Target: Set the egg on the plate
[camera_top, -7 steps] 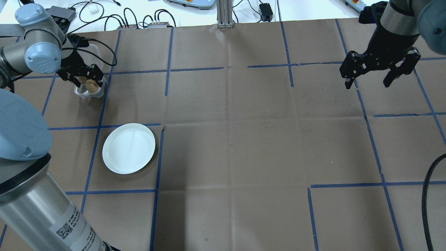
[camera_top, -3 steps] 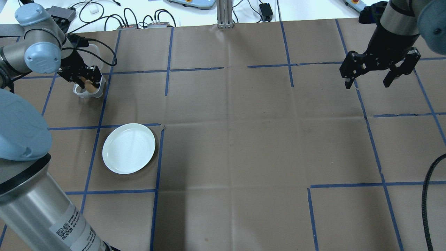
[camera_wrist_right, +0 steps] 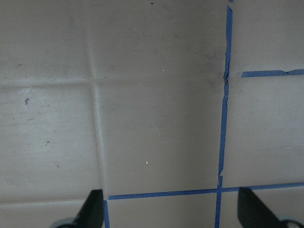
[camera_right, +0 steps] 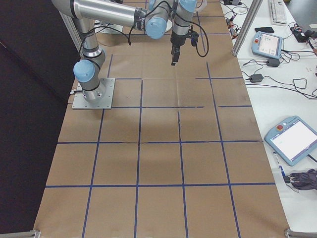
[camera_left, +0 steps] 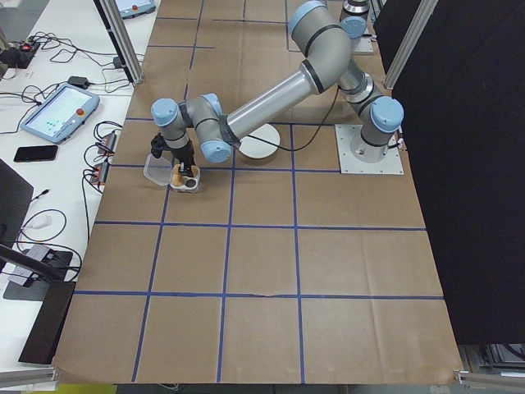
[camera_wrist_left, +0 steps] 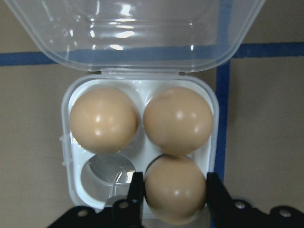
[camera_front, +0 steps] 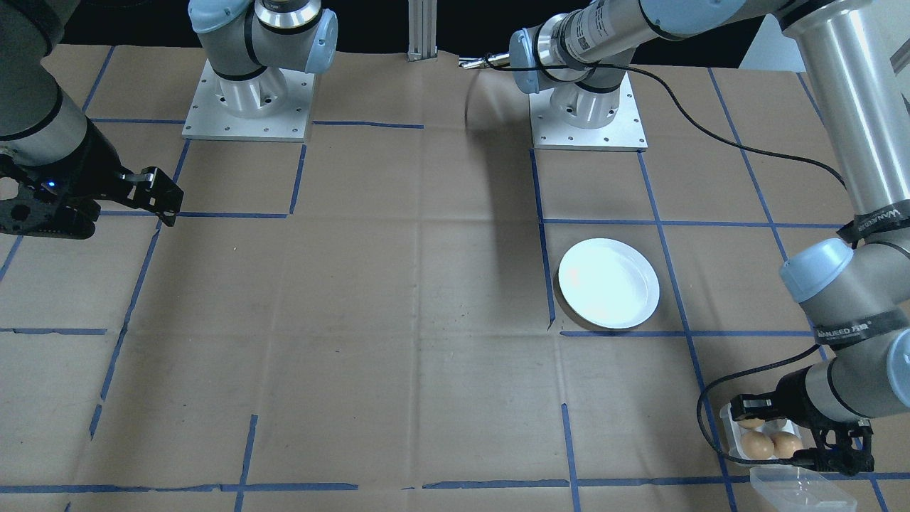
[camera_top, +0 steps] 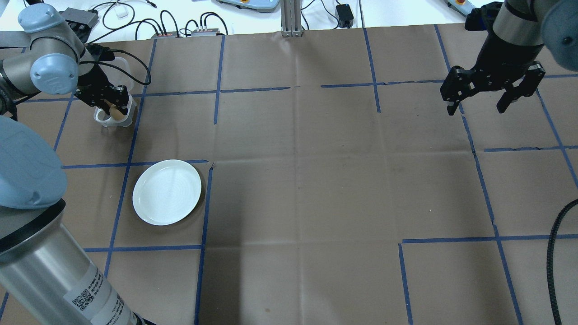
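Brown paper-covered table (camera_top: 316, 180), gridded with blue tape (camera_top: 205, 212) — carrying white plate (camera_top: 167, 192), small white egg tray (camera_wrist_left: 71, 142) with clear hinged lid (camera_wrist_left: 133, 33) open — plate and tray well apart.

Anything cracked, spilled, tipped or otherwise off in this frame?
Nothing stands out. The small white four-hole egg tray sits flat with its clear plastic lid open, three intact brown eggs and one empty cup. The left gripper straddles the nearest egg. The round white plate is bare and level.

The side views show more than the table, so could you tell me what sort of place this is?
Probably a robotics lab: a teach pendant lies on a white bench, and blue tape grids the paper-covered table.
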Motion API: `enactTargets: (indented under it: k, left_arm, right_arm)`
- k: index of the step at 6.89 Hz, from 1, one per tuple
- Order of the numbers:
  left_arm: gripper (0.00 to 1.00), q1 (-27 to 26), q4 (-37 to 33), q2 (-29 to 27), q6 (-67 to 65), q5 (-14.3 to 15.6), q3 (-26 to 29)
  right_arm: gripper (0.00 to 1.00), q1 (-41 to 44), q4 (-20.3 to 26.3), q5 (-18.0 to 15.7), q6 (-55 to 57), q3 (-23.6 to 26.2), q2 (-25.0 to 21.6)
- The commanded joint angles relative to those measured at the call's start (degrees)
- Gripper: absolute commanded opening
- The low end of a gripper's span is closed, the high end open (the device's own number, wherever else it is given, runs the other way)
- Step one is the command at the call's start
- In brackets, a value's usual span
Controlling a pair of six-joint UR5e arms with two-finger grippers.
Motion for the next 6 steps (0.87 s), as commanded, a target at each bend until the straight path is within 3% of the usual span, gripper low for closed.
enactTargets:
  k: [1,3,6]
  left_arm:
    - [0.14,0.0,-0.14,0.34,-0.03,0.01,0.08]
    - [0.0,0.0,-1.27,2.26,-0.03,0.01,0.69]
    - [0.0,-1.39,-8.64,10.07,-5.45,-0.08,-1.4]
  right_arm:
    - [1.0,0.0,0.02,0.0,0.0,0.0,0.0]
    - [1.0,0.0,0.02,0.0,0.0,0.0,0.0]
    - [1.0,0.0,0.02,0.0,0.0,0.0,0.0]
